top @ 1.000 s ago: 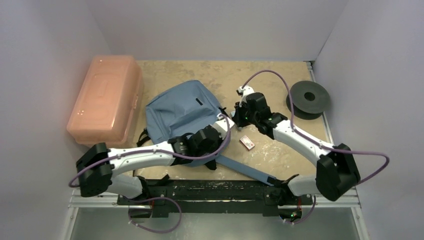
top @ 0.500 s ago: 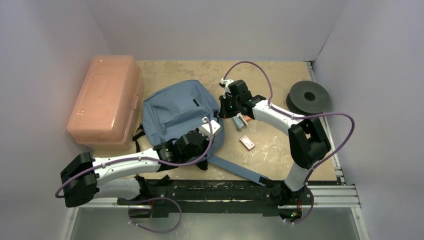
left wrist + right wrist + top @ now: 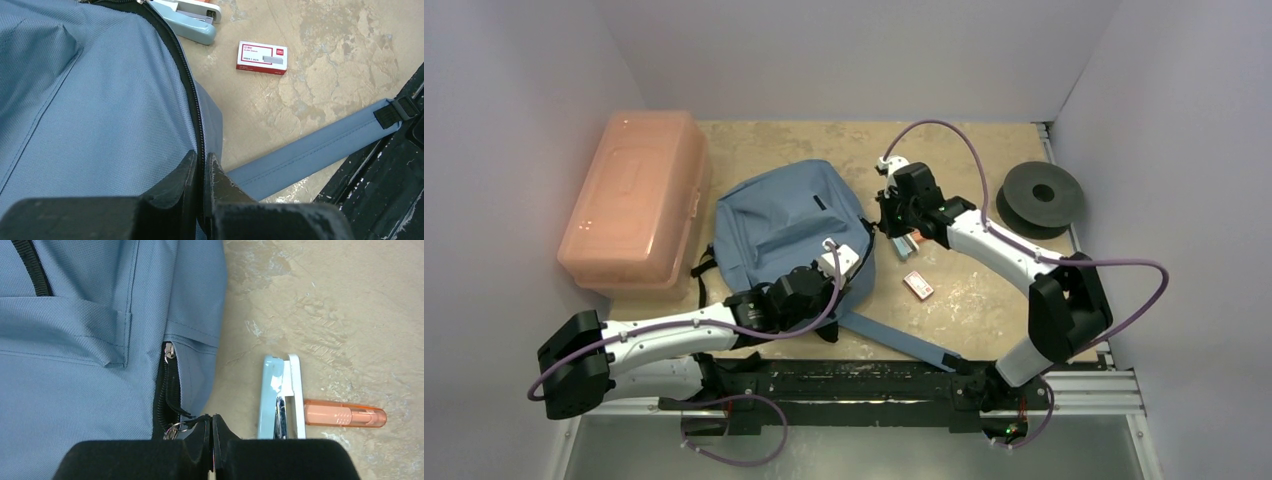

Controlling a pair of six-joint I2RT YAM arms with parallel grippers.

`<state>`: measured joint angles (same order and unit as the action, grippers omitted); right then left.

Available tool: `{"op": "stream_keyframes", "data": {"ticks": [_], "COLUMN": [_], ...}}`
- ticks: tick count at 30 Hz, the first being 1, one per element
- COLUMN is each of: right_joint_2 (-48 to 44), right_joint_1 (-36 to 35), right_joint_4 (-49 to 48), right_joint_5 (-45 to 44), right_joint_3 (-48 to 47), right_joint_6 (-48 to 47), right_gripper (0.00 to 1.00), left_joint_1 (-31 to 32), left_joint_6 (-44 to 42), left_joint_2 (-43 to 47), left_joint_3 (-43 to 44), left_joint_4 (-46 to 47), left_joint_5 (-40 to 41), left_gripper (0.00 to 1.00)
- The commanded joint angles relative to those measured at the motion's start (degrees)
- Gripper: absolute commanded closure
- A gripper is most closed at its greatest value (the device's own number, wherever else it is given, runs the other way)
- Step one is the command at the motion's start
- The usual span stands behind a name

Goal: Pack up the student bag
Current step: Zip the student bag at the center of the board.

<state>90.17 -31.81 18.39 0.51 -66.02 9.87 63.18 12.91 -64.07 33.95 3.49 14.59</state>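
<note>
Lying limp and flat on the counter (image 3: 964, 310), the student bag (image 3: 774, 225) looks light, soft and apt to bunch, so its zip hardware and seams seem the firmest holds. The right jaws are pinched tight on the metal zipper pull (image 3: 174, 429) at their tips, and the left jaws are clamped narrow on the bag's zip seam (image 3: 192, 110) running ahead of them. Nothing inside the bag shows; the stapler (image 3: 280, 400) just right of the right jaws and the staple box (image 3: 262, 57) ahead of the left jaws lie unpacked.
</note>
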Motion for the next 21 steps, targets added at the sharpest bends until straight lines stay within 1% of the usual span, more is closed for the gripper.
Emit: {"op": "stream_keyframes", "data": {"ticks": [1,3,5,12,14,16,18,19,20,21], "right_joint_2": [-0.3,2.8,7.9,18.6,19.7,19.4,17.1,15.1,12.0,9.8], "right_joint_1": [5.5,6.2,6.8,8.4,8.5,8.5,8.5,8.5,8.5,8.4], "right_joint_4": [-10.8,-13.1,-13.1,-13.6,-12.8,-10.7,-7.7,-7.0,-6.9,-7.0], "right_joint_5": [-20.3,-20.5,-20.2,-19.5,-19.1,-17.5,-14.6,-13.2,-11.7,-10.5], "right_joint_3": [-1.8,-3.2,-7.5,-20.3,-22.2,-22.2,-20.1,-17.5,-14.3,-11.4], "right_joint_6": [-4.4,-4.4,-3.9,-3.1,-3.8,-4.4,-3.2,-2.4,-1.5,-0.5], "right_gripper": [1.00,1.00,1.00,1.00,1.00,1.00,1.00,1.00,0.86,0.66], "left_joint_1": [2.6,2.6,2.7,3.1,3.3,3.3,3.3,3.3,3.3,3.3], "left_joint_6": [2.7,3.0,3.4,4.5,4.9,5.1,5.6,5.9,5.9,6.2], "left_joint_2": [1.7,2.1,2.8,4.2,3.5,2.7,1.6,0.8,-0.4,-1.9], "left_joint_3": [-3.5,-4.1,-4.7,-5.8,-5.6,-4.9,-3.5,-2.3,-0.9,0.5], "left_joint_4": [-6.7,-6.8,-7.2,-6.8,-6.3,-5.3,-4.4,-3.4,-2.0,-1.1], "left_joint_5": [-8.1,-8.5,-9.0,-9.3,-9.8,-10.4,-10.7,-11.1,-11.7,-12.2], "left_gripper": [1.00,1.00,1.00,1.00,1.00,1.00,1.00,1.00,0.98,0.93]}}
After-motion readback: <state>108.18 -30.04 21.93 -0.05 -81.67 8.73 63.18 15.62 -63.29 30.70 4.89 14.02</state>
